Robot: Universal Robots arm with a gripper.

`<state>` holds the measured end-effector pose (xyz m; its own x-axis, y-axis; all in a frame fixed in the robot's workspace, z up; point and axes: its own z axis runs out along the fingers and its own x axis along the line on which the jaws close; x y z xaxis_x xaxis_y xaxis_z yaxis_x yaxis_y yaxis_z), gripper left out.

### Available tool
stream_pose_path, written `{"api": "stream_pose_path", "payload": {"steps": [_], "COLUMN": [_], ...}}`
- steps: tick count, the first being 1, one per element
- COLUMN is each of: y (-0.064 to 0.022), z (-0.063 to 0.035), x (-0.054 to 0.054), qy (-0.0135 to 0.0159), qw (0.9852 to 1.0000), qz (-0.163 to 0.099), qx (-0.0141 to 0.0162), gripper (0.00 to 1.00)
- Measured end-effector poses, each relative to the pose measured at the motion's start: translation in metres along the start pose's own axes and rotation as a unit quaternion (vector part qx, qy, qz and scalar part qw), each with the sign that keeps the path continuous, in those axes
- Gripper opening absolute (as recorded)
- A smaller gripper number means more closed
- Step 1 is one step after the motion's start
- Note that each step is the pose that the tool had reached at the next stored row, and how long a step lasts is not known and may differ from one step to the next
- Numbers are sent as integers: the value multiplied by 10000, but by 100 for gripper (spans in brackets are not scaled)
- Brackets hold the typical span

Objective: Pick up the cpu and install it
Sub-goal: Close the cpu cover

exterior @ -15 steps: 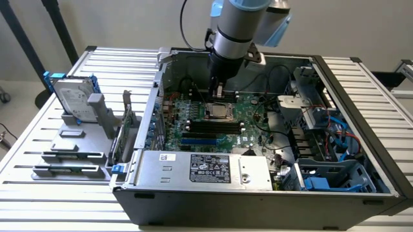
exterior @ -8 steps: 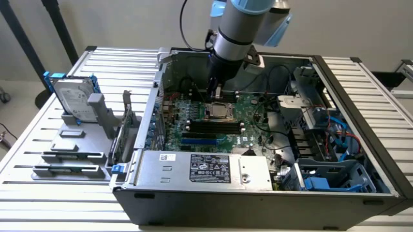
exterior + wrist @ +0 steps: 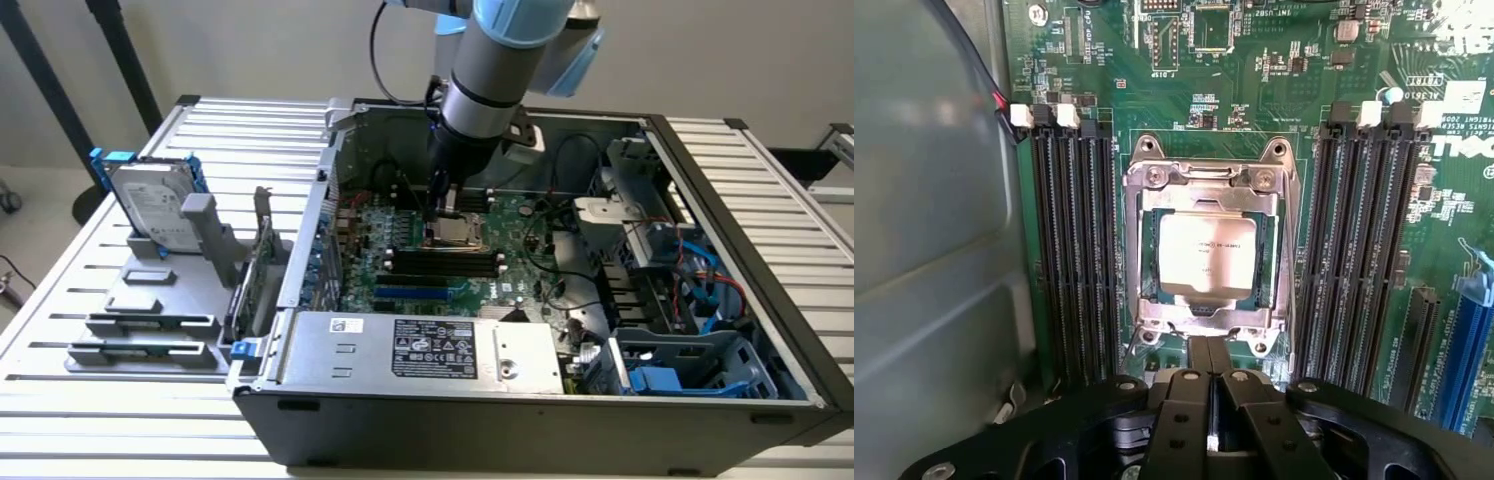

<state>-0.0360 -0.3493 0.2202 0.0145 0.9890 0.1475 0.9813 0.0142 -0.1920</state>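
The cpu point(image 3: 1206, 255), a small square chip with a silver-grey top, lies flat inside the metal socket frame point(image 3: 1144, 250) on the green motherboard point(image 3: 1184, 100). My gripper point(image 3: 1207, 352) hangs just above the socket's edge, its two black fingers point(image 3: 1195, 365) pressed together and shut with nothing between them. In the exterior view the gripper point(image 3: 445, 200) reaches down into the open computer case, directly over the socket and the cpu point(image 3: 451, 235).
Black memory slots point(image 3: 1069, 250) flank the socket on both sides. The case's walls point(image 3: 721, 210), cables and drive bays surround the board. A power supply point(image 3: 427, 350) sits at the case front. Outside, at the exterior view's left, a hard drive point(image 3: 150, 205) stands in grey holder blocks.
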Motion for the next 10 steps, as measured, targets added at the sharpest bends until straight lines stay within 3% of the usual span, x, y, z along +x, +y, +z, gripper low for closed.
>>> {"api": "stream_pose_path", "payload": {"steps": [10], "y": [34], "z": [162], "x": [-25], "qy": [2], "qw": [10000], "qz": [3], "qx": [29], "gripper": [11]}}
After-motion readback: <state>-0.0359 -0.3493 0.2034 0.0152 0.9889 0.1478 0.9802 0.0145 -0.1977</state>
